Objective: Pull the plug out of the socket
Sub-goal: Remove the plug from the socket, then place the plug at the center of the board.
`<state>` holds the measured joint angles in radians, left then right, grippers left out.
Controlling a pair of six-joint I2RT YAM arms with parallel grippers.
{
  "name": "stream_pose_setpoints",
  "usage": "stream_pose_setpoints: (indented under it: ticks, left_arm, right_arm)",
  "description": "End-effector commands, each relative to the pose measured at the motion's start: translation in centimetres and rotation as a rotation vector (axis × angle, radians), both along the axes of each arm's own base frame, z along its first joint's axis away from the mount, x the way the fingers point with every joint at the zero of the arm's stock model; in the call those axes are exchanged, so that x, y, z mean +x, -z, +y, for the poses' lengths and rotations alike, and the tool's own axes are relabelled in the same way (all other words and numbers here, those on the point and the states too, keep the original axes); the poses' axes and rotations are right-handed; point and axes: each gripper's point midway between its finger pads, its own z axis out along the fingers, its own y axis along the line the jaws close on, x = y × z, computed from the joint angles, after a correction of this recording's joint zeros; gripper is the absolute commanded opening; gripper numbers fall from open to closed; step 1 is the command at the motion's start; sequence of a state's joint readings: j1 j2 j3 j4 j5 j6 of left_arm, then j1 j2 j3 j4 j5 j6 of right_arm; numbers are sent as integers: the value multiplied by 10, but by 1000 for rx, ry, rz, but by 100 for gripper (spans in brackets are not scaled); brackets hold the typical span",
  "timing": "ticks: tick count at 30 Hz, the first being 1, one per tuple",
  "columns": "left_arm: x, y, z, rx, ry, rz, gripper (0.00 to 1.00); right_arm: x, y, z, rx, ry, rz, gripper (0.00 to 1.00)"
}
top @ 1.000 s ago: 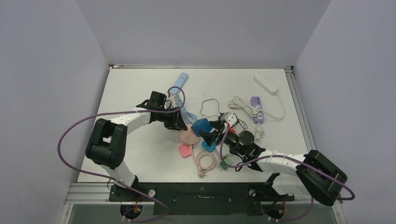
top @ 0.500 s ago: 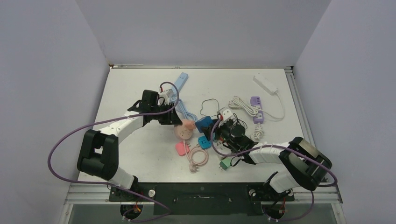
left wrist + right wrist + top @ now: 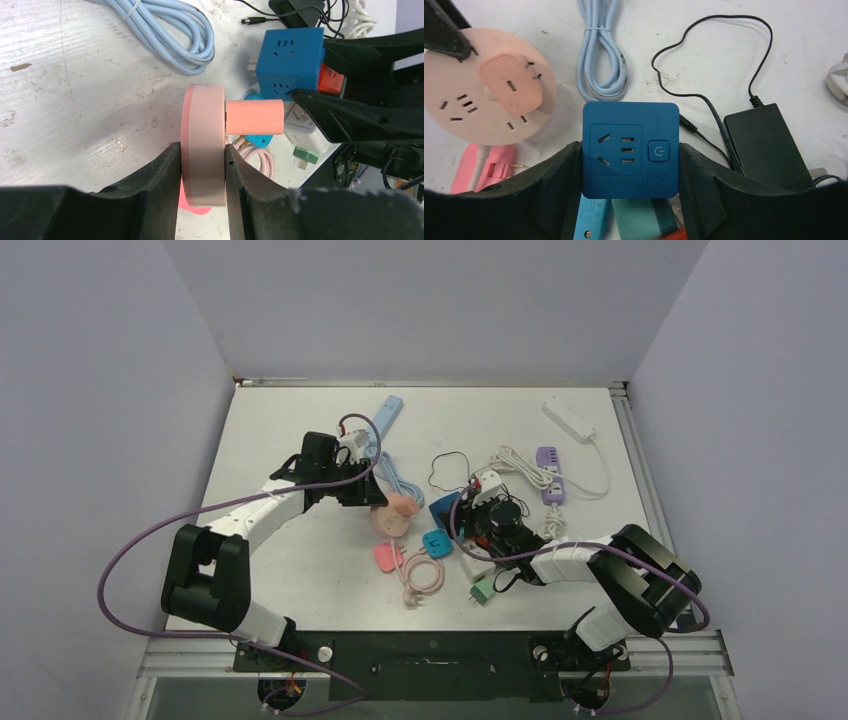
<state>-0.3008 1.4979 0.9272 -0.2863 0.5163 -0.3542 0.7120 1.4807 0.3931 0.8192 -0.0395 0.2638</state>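
Clamps the round pink socket point(image 3: 202, 125) edge-on in the left pincer point(image 3: 201, 160), jaws drawn almost together across the thin disc, one pad on the back and one on the front face just under the plug. Holds it near the middle of the surface point(image 3: 330, 585), a little toward the left edge, close to a coiled light-blue cable point(image 3: 170, 35). Cannot tell whether the disc's lower rim touches the surface. Carries the stubby peach plug point(image 3: 254, 116) in the socket's face, seated to the hilt by the look of it, standing straight out toward the other arm.

Grips a blue cube adapter point(image 3: 624, 125) in the right pincer point(image 3: 630, 155), jaws about half spread and flat against two opposite sides, just beside the plug's free end.

Reads as a light, rigid thing of smooth moulded plastic: no give, probably slick, little to bite on. Expect the pins to resist, then let go all at once. Best taken across the body's two flatter sides, close to the socket face, and drawn straight along the pins without rocking. Calls for parking the cube first. Depends on a firm left clamp, since a thin disc pinched near its rim could swivel under the pull.
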Motion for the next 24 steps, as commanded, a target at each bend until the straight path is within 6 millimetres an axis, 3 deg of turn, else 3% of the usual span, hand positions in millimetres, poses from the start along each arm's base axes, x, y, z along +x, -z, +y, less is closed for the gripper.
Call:
stream_pose_setpoints:
  ticks: [1, 6, 10, 14, 24]
  left_arm:
    - [12, -31, -8, -68, 25, -110, 0]
    - [9, -31, -13, -93, 49, -96, 0]
    - [6, -32, -17, -111, 70, -89, 0]
    - [2, -32, -23, -118, 97, -89, 0]
    - [-1, -22, -25, -107, 112, -44, 0]
  right_arm:
    - [16, -6, 7, 40, 27, 24, 9]
    - [16, -8, 10, 48, 6, 23, 21]
    - [16, -9, 7, 35, 14, 17, 50]
    - [12, -20, 6, 51, -3, -16, 68]
    - [-15, -61, 19, 148, -176, -147, 75]
